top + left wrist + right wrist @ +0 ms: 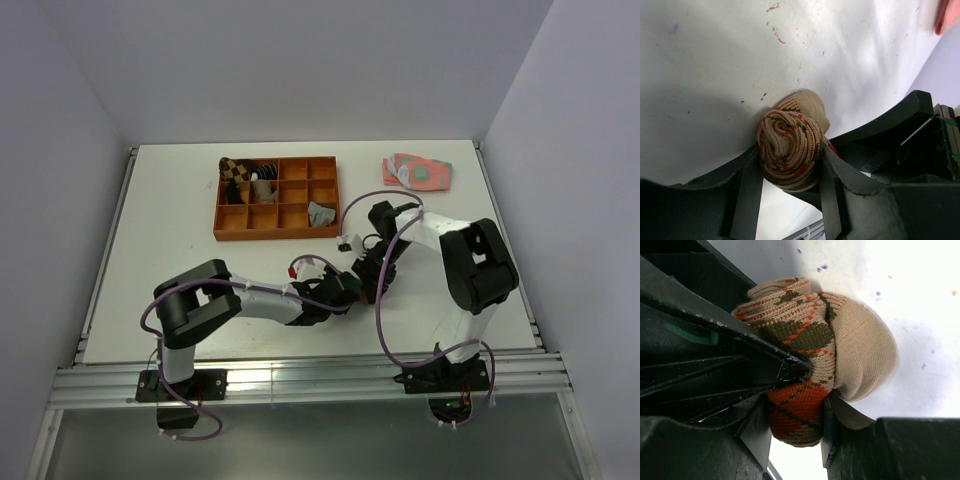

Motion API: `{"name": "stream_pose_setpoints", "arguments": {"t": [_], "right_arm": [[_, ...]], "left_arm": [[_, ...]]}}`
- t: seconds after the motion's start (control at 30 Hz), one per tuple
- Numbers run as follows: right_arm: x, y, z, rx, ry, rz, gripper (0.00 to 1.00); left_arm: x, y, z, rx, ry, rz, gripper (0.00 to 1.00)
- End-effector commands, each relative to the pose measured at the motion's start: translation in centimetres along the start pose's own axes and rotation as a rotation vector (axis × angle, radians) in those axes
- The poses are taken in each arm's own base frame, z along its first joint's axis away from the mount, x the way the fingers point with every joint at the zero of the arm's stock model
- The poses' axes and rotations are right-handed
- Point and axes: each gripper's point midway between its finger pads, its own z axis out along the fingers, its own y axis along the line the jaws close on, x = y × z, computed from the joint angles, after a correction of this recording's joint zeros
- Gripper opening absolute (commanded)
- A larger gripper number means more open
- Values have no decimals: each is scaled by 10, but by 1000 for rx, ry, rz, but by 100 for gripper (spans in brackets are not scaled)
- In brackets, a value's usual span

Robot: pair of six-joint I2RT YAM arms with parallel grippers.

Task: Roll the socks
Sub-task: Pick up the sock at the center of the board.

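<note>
**roll pinned by the left gripper, spiral end facing your left wrist**

your sock is a tight roll at the near middle of the table, where the two arms meet tip to tip. neither arm is nearer, since both are on it.

your left gripper looks straight down the roll's long axis. the spiral end faces its camera and its fingers press the roll's two sides, so it is clamped across the roll's width. your right gripper sees the roll from the flank. its jaws are opening around the orange end, with fabric bulging between them.

the relation that matters is a smooth tan end of the sock bulging out of the roll. it lies beyond the left fingertips and off to one side of the right jaws, and neither gripper holds it. i judge this is the part to pull over the roll to lock it. that would need one gripper to hold while the other lets go and reaches for it. the left grip, square across the spiral, looks the better anchor. if you open both together, the roll will likely spring loose.

a grey piece lies in the near right compartment of the tray, well apart from the grippers. it is too small to tell whether it is the second sock.
</note>
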Motion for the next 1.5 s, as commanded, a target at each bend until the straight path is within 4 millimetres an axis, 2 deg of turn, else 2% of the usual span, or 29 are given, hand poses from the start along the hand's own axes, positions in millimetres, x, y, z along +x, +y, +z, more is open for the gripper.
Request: {"name": "stream_pose_setpoints", "arguments": {"t": [0.0, 0.1, 0.23, 0.3, 0.37, 0.43, 0.47, 0.6, 0.63, 0.7, 0.77, 0.83, 0.97, 1.1, 1.13, 1.23, 1.47], "right_arm": [[-2, 5, -2, 16, -21, -43, 41], [-7, 2, -11, 56, -50, -47, 50], [-10, 3, -27, 76, -90, -41, 54], [-10, 2, -37, 84, -117, -37, 62], [-10, -1, -45, 101, -137, -32, 63], [-7, -4, -59, 124, -168, -24, 64], [-8, -6, -65, 134, -182, -17, 64], [-5, -15, -101, 228, -265, 35, 64], [1, -23, -110, 277, -276, 67, 64], [3, -25, -128, 355, -323, 82, 64], [7, -29, -142, 429, -363, 99, 64], [5, -23, -159, 497, -429, 87, 64], [2, -8, -179, 574, -514, 75, 66], [2, -4, -191, 612, -537, 78, 66], [1, -3, -193, 615, -540, 80, 66], [1, 0, -198, 626, -551, 84, 66], [0, 9, -216, 683, -606, 98, 66]], "left_arm": [[-19, 58, 13, -214, -61, 167, 0], [-23, 61, 12, -224, -62, 176, 0], [-27, 70, 14, -224, -38, 178, 0], [-28, 74, 16, -231, -28, 197, 0], [-28, 76, 18, -227, -17, 212, 0], [-30, 79, 17, -228, -10, 226, 0], [-27, 69, 19, -189, 4, 233, 0], [-24, 63, 21, -167, 37, 317, 0], [-21, 57, 23, -159, 50, 338, 0], [-30, 66, 24, -221, 42, 422, 0], [-33, 55, 23, -217, 26, 492, 0], [-39, 51, 20, -203, 7, 540, 0], [-44, 27, 9, -127, 40, 613, 0], [-43, 1, -3, -39, 68, 672, 0], [-38, -13, -5, 12, 79, 671, 0], [-38, -34, -15, 70, 84, 704, 0], [-49, -89, -44, 242, 106, 704, 0]]}}
